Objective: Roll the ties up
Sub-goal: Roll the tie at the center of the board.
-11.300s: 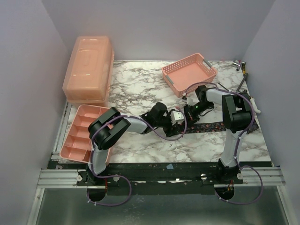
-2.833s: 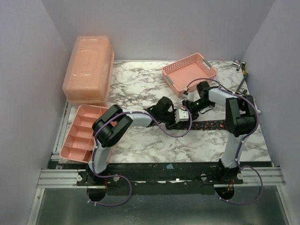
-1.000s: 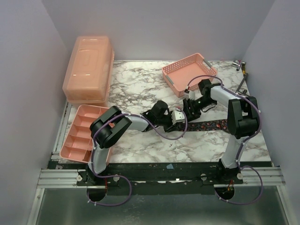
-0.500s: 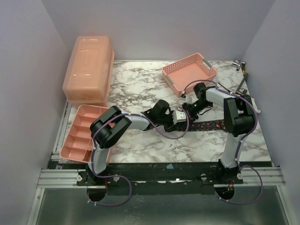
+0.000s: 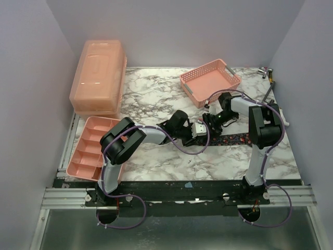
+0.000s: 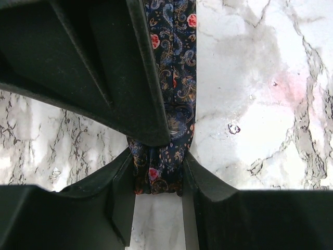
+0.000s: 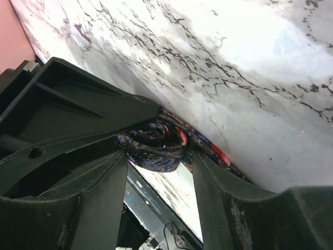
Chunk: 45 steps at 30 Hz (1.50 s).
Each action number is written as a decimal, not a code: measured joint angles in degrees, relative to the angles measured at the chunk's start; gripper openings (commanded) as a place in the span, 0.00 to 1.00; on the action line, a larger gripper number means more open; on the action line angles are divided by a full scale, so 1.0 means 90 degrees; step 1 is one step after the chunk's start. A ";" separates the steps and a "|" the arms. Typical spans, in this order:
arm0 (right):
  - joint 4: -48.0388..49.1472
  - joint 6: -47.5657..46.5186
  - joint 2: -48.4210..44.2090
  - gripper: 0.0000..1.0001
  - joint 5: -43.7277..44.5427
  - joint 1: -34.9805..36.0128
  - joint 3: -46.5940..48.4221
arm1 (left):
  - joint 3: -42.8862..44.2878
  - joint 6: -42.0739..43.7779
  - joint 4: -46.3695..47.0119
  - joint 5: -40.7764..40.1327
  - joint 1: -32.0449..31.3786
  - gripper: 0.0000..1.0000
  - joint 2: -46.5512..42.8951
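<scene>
**Item: tie**, dark, with a small red and pale pattern. It lies flat on the marble table, right of centre, with its long axis running left to right in the overhead view. The left end is taken up into a small coil, and the unrolled length stretches right towards the right arm's side.

**Left gripper**: closed. Its two fingers pinch the gathered end of the tie from either side, and the strip runs straight away from the fingertips.

**Right gripper**: straddles the coil, and both fingers are at its sides. I don't read this as a grasp yet, though the contact is partly in shadow. In the overhead view it sits just behind the left gripper, the two almost touching.

**Governing relation:** only the left gripper holds the tie's left end, and all the loose fabric lies to the right along one straight line. The roll therefore probably has to travel rightward down that axis — the right gripper has the shorter reach.

**Also present:** mesh basket, lidded box and divided tray — all well apart from the tie.
</scene>
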 measured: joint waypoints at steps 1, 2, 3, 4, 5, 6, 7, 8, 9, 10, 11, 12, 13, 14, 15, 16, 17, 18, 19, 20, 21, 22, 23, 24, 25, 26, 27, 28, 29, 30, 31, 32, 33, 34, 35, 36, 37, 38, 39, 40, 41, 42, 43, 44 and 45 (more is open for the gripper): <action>0.0007 0.0015 0.0000 0.54 -0.0005 -0.0005 0.0002 | 0.0000 0.0007 0.0000 0.0002 0.0000 0.26 0.0000; 0.0012 0.0027 0.0000 0.54 -0.0007 -0.0005 0.0002 | 0.0000 0.0019 -0.0002 0.0005 0.0000 0.26 0.0000; 0.0027 0.0044 0.0000 0.51 -0.0007 -0.0005 0.0002 | 0.0000 0.0032 -0.0005 0.0005 0.0000 0.27 0.0000; 0.0039 0.0053 0.0002 0.45 -0.0007 -0.0005 0.0002 | 0.0000 0.0046 -0.0010 0.0007 0.0000 0.27 0.0000; 0.0051 0.0056 0.0005 0.35 -0.0007 -0.0005 0.0002 | 0.0000 0.0053 -0.0010 0.0007 0.0000 0.28 0.0000; 0.0075 0.0049 0.0019 0.23 -0.0017 -0.0005 0.0002 | 0.0000 0.0058 -0.0015 0.0007 0.0000 0.29 -0.0002; 0.0104 0.0053 0.0046 0.09 -0.0053 0.0000 0.0002 | 0.0012 0.0066 -0.0032 0.0007 0.0000 0.31 0.0000; 0.0104 0.0087 0.0068 0.01 -0.0097 0.0015 0.0002 | 0.0029 0.0073 -0.0061 0.0007 0.0000 0.33 0.0002; 0.0109 0.0027 0.0083 0.01 -0.0119 0.0015 0.0002 | 0.0056 0.0078 -0.0107 0.0010 0.0000 0.36 0.0005; 0.0097 0.0036 0.0087 0.01 -0.0155 0.0015 0.0002 | 0.0068 0.0078 -0.0134 0.0017 0.0000 0.41 0.0007; 0.0078 -0.0007 0.0087 0.00 -0.0151 0.0022 0.0007 | 0.0078 0.0075 -0.0148 0.0024 0.0002 0.46 0.0010; 0.0073 -0.0056 0.0090 0.01 -0.0129 0.0019 0.0010 | 0.0085 0.0061 -0.0155 0.0032 0.0010 0.51 0.0012; 0.0073 -0.0092 0.0095 0.01 -0.0075 0.0019 0.0010 | 0.0087 0.0012 -0.0151 0.0061 0.0034 0.57 0.0012; 0.0070 -0.0141 0.0104 0.01 -0.0012 0.0019 0.0007 | 0.0083 -0.0090 -0.0119 0.0109 0.0073 0.62 0.0015; 0.0070 -0.0182 0.0107 0.01 0.0056 0.0019 0.0007 | 0.0058 -0.0182 -0.0104 0.0155 0.0114 0.69 0.0015; 0.0078 -0.0223 0.0107 0.00 0.0131 0.0019 0.0005 | -0.0019 -0.0299 0.0017 0.0248 0.0172 0.73 0.0015; 0.0095 -0.0245 0.0104 0.01 0.0204 0.0015 -0.0005 | -0.0100 -0.0369 0.0143 0.0328 0.0223 0.76 0.0012; 0.0114 -0.0270 0.0104 0.01 0.0267 0.0005 -0.0022 | -0.0291 -0.0532 0.0469 0.0478 0.0308 0.78 -0.0015; 0.0141 -0.0294 0.0104 0.01 0.0299 -0.0002 -0.0046 | -0.0430 -0.0619 0.0658 0.0580 0.0372 0.79 -0.0041; 0.0170 -0.0318 0.0104 0.01 0.0308 -0.0015 -0.0073 | -0.0578 -0.0726 0.0903 0.0648 0.0408 0.81 -0.0073; 0.0202 -0.0340 0.0104 0.01 0.0311 -0.0027 -0.0102 | -0.0719 -0.0831 0.1124 0.0721 0.0452 0.81 -0.0092; 0.0228 -0.0352 0.0104 0.01 0.0308 -0.0041 -0.0129 | -0.0838 -0.0923 0.1348 0.0772 0.0500 0.81 -0.0102; 0.0250 -0.0357 0.0104 0.01 0.0306 -0.0056 -0.0151 | -0.0925 -0.1013 0.1535 0.0801 0.0517 0.81 -0.0100; 0.0274 -0.0357 0.0102 0.01 0.0301 -0.0066 -0.0175 | -0.0979 -0.1112 0.1717 0.0828 0.0515 0.81 -0.0073; 0.0304 -0.0357 0.0092 0.01 0.0296 -0.0075 -0.0206 | -0.0998 -0.1192 0.1865 0.0850 0.0508 0.81 -0.0039; 0.0335 -0.0355 0.0078 0.01 0.0294 -0.0083 -0.0233 | -0.0993 -0.1285 0.2055 0.0865 0.0493 0.79 0.0044; 0.0372 -0.0355 0.0058 0.01 0.0294 -0.0087 -0.0265 | -0.0974 -0.1389 0.2285 0.0877 0.0464 0.77 0.0151; 0.0398 -0.0350 0.0046 0.01 0.0294 -0.0087 -0.0287 | -0.0959 -0.1433 0.2419 0.0877 0.0449 0.75 0.0221; 0.0415 -0.0347 0.0041 0.01 0.0291 -0.0090 -0.0296 | -0.0923 -0.1518 0.2606 0.0877 0.0418 0.70 0.0321; 0.0425 -0.0345 0.0039 0.01 0.0287 -0.0090 -0.0301 | -0.0862 -0.1581 0.2739 0.0872 0.0384 0.64 0.0427; 0.0430 -0.0347 0.0039 0.01 0.0274 -0.0092 -0.0306 | -0.0770 -0.1627 0.2885 0.0862 0.0335 0.56 0.0549; 0.0432 -0.0347 0.0039 0.02 0.0257 -0.0100 -0.0306 | -0.0675 -0.1685 0.3009 0.0833 0.0279 0.50 0.0670; 0.0432 -0.0347 0.0041 0.07 0.0243 -0.0102 -0.0306 | -0.0597 -0.1698 0.3067 0.0775 0.0226 0.43 0.0755; 0.0432 -0.0347 0.0041 0.17 0.0236 -0.0104 -0.0306 | -0.0537 -0.1690 0.3079 0.0695 0.0177 0.36 0.0804; 0.0430 -0.0350 0.0041 0.25 0.0233 -0.0104 -0.0299 | -0.0503 -0.1695 0.3050 0.0636 0.0136 0.29 0.0823; 0.0415 -0.0362 0.0041 0.35 0.0245 -0.0104 -0.0274 | -0.0491 -0.1690 0.2987 0.0580 0.0107 0.24 0.0818; 0.0384 -0.0367 0.0044 0.40 0.0257 -0.0104 -0.0243 | -0.0488 -0.1671 0.2919 0.0527 0.0085 0.21 0.0789; 0.0311 -0.0355 0.0046 0.44 0.0236 -0.0104 -0.0199 | -0.0478 -0.1654 0.2800 0.0474 0.0083 0.20 0.0736; 0.0221 -0.0359 0.0036 0.47 0.0245 -0.0100 -0.0129 | -0.0478 -0.1591 0.2664 0.0413 0.0083 0.21 0.0675; 0.0153 -0.0369 0.0019 0.50 0.0267 -0.0100 -0.0070 | -0.0483 -0.1518 0.2516 0.0318 0.0063 0.21 0.0597; 0.0085 -0.0391 0.0010 0.52 0.0294 -0.0100 -0.0007 | -0.0486 -0.1421 0.2344 0.0240 0.0041 0.23 0.0525; 0.0029 -0.0418 -0.0007 0.54 0.0313 -0.0097 0.0039 | -0.0486 -0.1338 0.2164 0.0177 0.0027 0.24 0.0459; -0.0029 -0.0461 -0.0024 0.55 0.0321 -0.0092 0.0085 | -0.0486 -0.1248 0.1982 0.0112 0.0024 0.25 0.0389; -0.0087 -0.0495 -0.0036 0.57 0.0318 -0.0095 0.0124 | -0.0474 -0.1158 0.1785 0.0066 0.0027 0.26 0.0318; -0.0160 -0.0529 -0.0044 0.59 0.0299 -0.0107 0.0160 | -0.0459 -0.1110 0.1695 0.0046 0.0029 0.28 0.0294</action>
